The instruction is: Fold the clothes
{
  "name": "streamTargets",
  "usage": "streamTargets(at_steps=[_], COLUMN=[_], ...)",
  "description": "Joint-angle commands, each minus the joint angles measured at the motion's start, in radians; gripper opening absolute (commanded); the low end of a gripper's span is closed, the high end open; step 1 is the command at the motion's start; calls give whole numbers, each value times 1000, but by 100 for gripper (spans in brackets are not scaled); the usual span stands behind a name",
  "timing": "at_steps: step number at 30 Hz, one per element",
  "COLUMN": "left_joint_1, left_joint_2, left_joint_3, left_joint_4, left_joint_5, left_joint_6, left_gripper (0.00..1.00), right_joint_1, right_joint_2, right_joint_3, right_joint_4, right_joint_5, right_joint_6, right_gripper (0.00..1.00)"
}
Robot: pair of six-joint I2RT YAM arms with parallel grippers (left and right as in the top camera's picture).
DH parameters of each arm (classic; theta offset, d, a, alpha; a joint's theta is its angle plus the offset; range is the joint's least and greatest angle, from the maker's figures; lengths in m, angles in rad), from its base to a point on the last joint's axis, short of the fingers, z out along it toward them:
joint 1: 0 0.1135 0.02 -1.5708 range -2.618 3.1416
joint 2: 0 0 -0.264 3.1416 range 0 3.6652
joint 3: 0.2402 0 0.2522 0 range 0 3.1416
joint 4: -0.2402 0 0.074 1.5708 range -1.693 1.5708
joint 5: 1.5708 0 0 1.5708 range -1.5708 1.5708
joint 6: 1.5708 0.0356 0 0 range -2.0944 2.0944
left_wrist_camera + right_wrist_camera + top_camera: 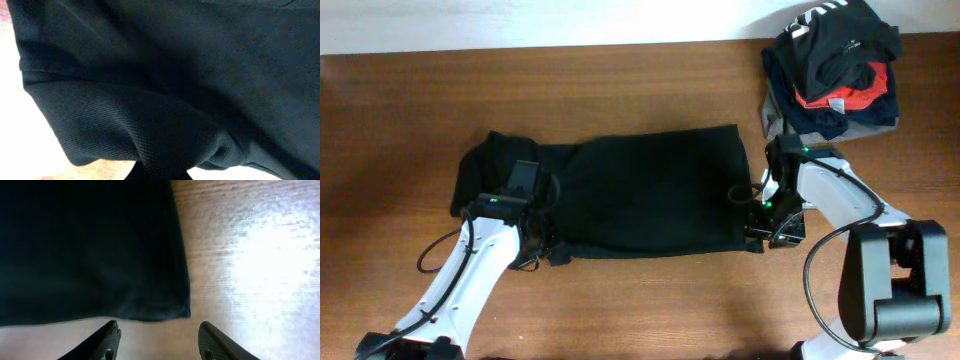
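A black garment (650,195) lies spread flat in the middle of the wooden table, with its left end bunched up. In the overhead view my left gripper (542,248) sits at the garment's lower left edge. In the left wrist view the black cloth (165,100) fills the frame and a fold runs down into the jaws (161,174), which are shut on it. My right gripper (761,226) is open just off the garment's lower right corner (184,311), with its fingers (159,341) above bare table and not touching the cloth.
A pile of dark, red and grey clothes (835,65) sits at the far right corner of the table. Bare wood (400,120) lies to the left and along the front edge.
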Motion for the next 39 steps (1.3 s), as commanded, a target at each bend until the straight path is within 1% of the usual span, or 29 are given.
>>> streamTargets(at_steps=[1,5,6,8,13,16,22,28,32,39], left_joint_1=[4,4,4,4,4,4,40,103,102,102], left_joint_2=[-11,-11,-11,-11,-11,-11,-32,-98,-161,-235], left_joint_3=[13,13,13,13,13,13,51,132,177,193], left_joint_4=[4,3,3,3,-8,-9,-87,-167,-201,-299], left_joint_5=[-20,-19,-19,-19,-34,-62,-80,-79,-77,-76], left_joint_6=[24,38,38,38,40,66,85,166,196,196], left_gripper=[1,1,1,1,1,1,1,1,1,1], right_joint_1=[6,6,6,6,6,6,-17,-68,-81,-81], right_joint_2=[8,8,8,8,8,8,-3,-67,-111,-156], right_joint_3=[-48,-71,-75,-85,-92,-92,-69,-5,39,85], right_joint_4=[39,72,77,87,90,83,-6,-103,-175,-280], right_joint_5=[21,21,20,20,20,21,21,21,21,21], right_joint_6=[26,31,31,31,31,31,27,0,-19,-26], right_gripper=[55,54,51,49,26,4,4,4,4,4])
